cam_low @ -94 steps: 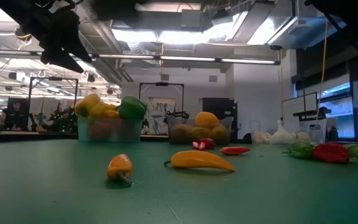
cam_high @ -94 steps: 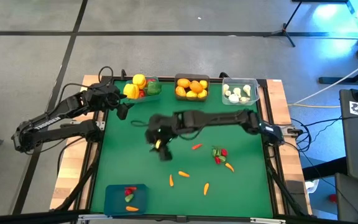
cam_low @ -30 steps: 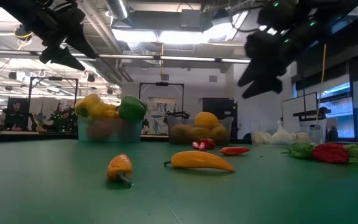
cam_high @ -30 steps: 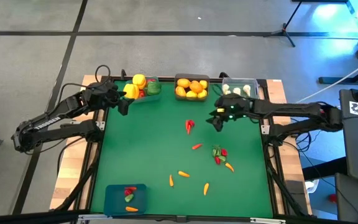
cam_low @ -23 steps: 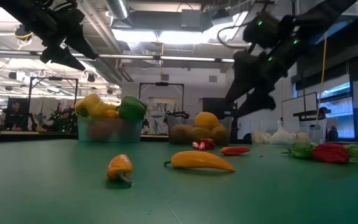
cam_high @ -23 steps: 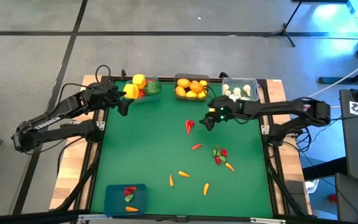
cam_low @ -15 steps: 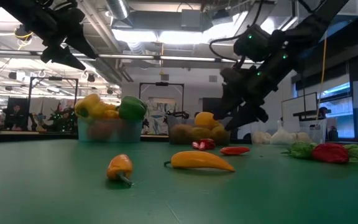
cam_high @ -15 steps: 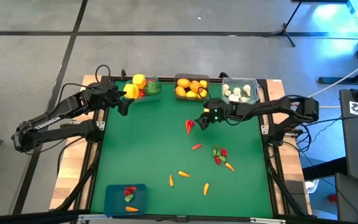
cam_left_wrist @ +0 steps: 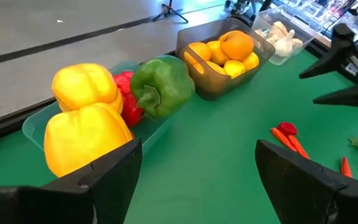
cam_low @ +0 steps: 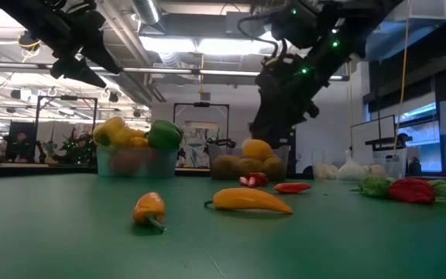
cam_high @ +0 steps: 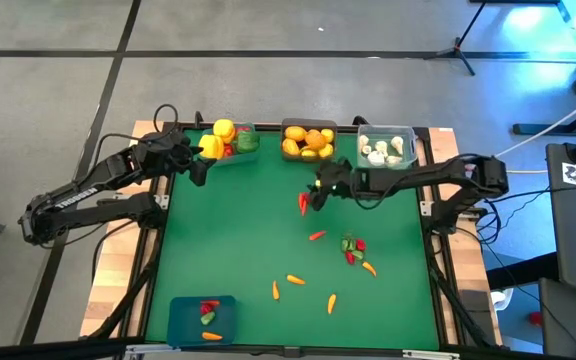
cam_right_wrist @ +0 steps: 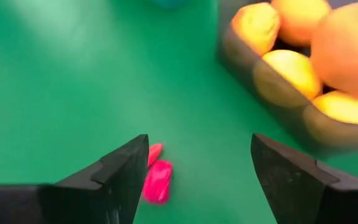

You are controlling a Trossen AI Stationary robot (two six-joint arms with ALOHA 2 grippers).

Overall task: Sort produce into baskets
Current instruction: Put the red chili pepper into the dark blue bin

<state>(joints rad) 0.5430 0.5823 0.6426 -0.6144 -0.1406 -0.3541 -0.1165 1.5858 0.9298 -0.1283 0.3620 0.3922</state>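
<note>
My right gripper (cam_high: 315,195) is open and empty, hovering above the green mat just right of a red chilli (cam_high: 304,203), which shows between its fingers in the right wrist view (cam_right_wrist: 156,179). My left gripper (cam_high: 196,176) is open and empty, held in the air beside the teal bin (cam_high: 230,142) of peppers (cam_left_wrist: 89,118). The dark grey bin (cam_high: 309,140) holds oranges and lemons, the clear bin (cam_high: 386,148) holds garlic. The blue bin (cam_high: 202,320) stands at the near left. Another chilli (cam_high: 316,236), a red and green cluster (cam_high: 351,247) and small orange peppers lie on the mat.
The three far bins stand in a row along the mat's far edge. More small orange peppers lie toward the near side. The left half of the mat (cam_high: 208,240) is bare between the teal and blue bins. The room beyond the table shows in the low view.
My right gripper has swung right and toward the far bins, from over the mat left of its middle to a spot in front of the dark grey bin, close to the red chilli. The produce has stayed where it was.
</note>
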